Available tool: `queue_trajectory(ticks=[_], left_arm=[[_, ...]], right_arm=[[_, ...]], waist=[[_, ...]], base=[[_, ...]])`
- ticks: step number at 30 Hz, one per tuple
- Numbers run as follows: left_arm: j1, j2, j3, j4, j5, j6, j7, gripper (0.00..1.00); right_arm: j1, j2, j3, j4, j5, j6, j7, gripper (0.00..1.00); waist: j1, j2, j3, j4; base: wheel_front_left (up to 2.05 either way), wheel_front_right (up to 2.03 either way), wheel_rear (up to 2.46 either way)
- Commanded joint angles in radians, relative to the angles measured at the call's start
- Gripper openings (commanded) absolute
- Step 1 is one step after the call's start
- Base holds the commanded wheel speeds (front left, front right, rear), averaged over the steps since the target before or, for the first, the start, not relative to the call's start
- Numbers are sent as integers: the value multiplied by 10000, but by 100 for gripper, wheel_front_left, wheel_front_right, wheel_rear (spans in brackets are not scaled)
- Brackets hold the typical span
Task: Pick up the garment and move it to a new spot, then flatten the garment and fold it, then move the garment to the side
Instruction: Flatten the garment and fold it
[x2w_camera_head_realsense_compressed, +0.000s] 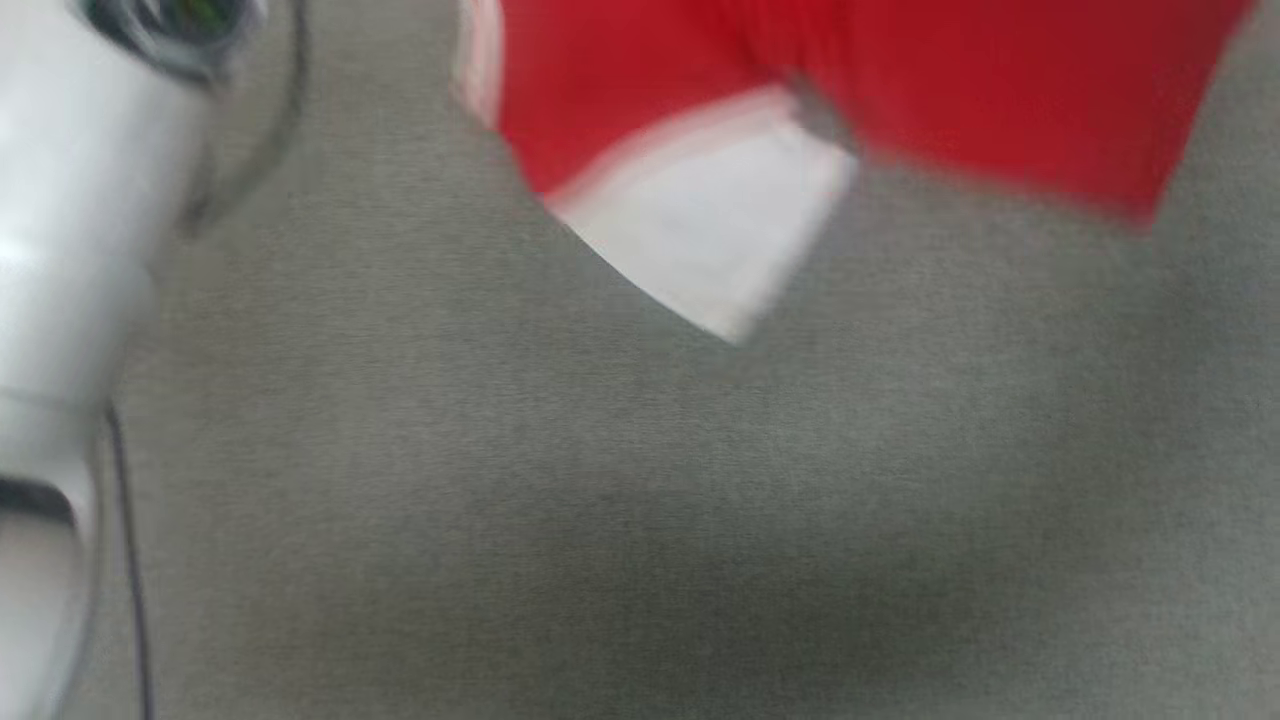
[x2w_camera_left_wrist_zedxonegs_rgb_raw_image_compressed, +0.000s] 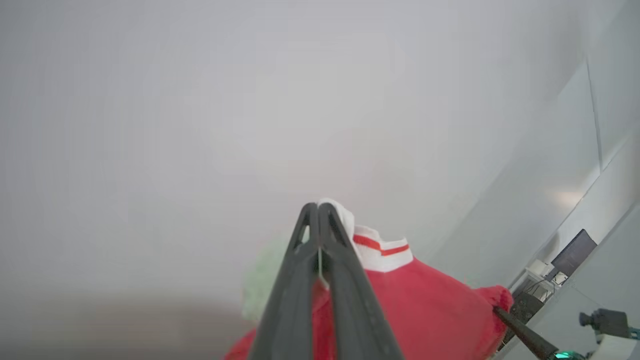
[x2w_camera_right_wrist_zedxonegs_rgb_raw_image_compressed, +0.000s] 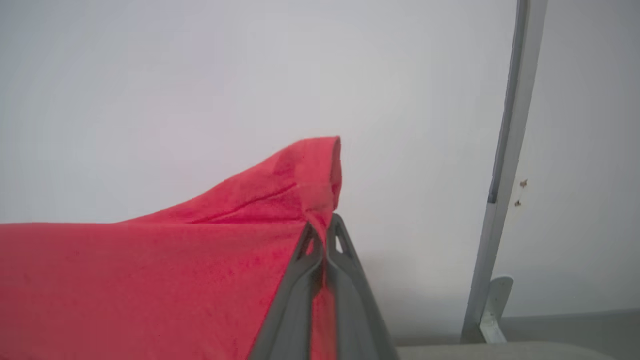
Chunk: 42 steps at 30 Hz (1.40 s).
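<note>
The garment (x2w_camera_head_realsense_compressed: 900, 90), red with a white sleeve (x2w_camera_head_realsense_compressed: 715, 225), hangs blurred at the top of the head view above the grey surface (x2w_camera_head_realsense_compressed: 640, 520). In the left wrist view my left gripper (x2w_camera_left_wrist_zedxonegs_rgb_raw_image_compressed: 318, 210) is shut on the garment (x2w_camera_left_wrist_zedxonegs_rgb_raw_image_compressed: 425, 310) near its white, red-striped trim (x2w_camera_left_wrist_zedxonegs_rgb_raw_image_compressed: 382, 250). In the right wrist view my right gripper (x2w_camera_right_wrist_zedxonegs_rgb_raw_image_compressed: 325, 222) is shut on a bunched red edge of the garment (x2w_camera_right_wrist_zedxonegs_rgb_raw_image_compressed: 150, 280), which stretches away to the left. The dark fingertip (x2w_camera_left_wrist_zedxonegs_rgb_raw_image_compressed: 520, 332) of the other arm pokes out at the cloth's far corner in the left wrist view.
My pale left forearm (x2w_camera_head_realsense_compressed: 70, 250) fills the left edge of the head view, with a thin cable beside it. A plain white wall stands behind both grippers. A grey upright post (x2w_camera_right_wrist_zedxonegs_rgb_raw_image_compressed: 505, 175) rises at the right of the right wrist view. Equipment (x2w_camera_left_wrist_zedxonegs_rgb_raw_image_compressed: 575, 255) sits far right.
</note>
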<state>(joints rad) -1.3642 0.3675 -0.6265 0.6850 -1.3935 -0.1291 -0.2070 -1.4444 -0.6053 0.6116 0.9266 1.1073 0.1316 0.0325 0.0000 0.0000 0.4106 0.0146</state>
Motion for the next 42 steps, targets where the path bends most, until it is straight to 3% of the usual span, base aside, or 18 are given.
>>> queue_trajectory(ticks=[1, 5, 10, 15, 22, 30, 42], left_arm=[[-754, 58, 181, 320, -71, -15, -61, 0], [-2500, 27, 633, 717, -48, -15, -324, 0], [-2692, 114, 279, 599, -186, -14, -144, 0], [-1019, 227, -2, 99, -796, -15, 113, 0], [2200, 482, -417, -1659, -1655, -15, 291, 0], [6436, 844, -534, -4372, -1733, -17, -468, 0], [10673, 1285, 279, -6817, -300, -17, -585, 0]], right_arm=[[-534, 278, -142, 269, -160, -18, -531, 0], [-1695, 766, -485, 1097, -369, -20, -1515, 0], [-2046, 1121, -280, 1631, -579, -18, -1614, 0], [-895, 1043, 171, 1474, -328, -18, -1085, 0], [1517, 568, 854, 399, 221, -12, -582, 0], [5195, -876, 1387, -2135, 1326, -12, -247, 0], [9294, -2855, 900, -5396, 2848, -14, -340, 0]], waist=[[0, 0, 227, -292], [0, 0, 370, -557], [0, 0, 377, -590], [0, 0, 361, -478], [0, 0, 299, -300], [0, 0, -212, -163], [0, 0, -1017, -79]], base=[[0, 0, 0], [0, 0, 0], [0, 0, 0], [0, 0, 0], [0, 0, 0], [0, 0, 0], [0, 0, 0]])
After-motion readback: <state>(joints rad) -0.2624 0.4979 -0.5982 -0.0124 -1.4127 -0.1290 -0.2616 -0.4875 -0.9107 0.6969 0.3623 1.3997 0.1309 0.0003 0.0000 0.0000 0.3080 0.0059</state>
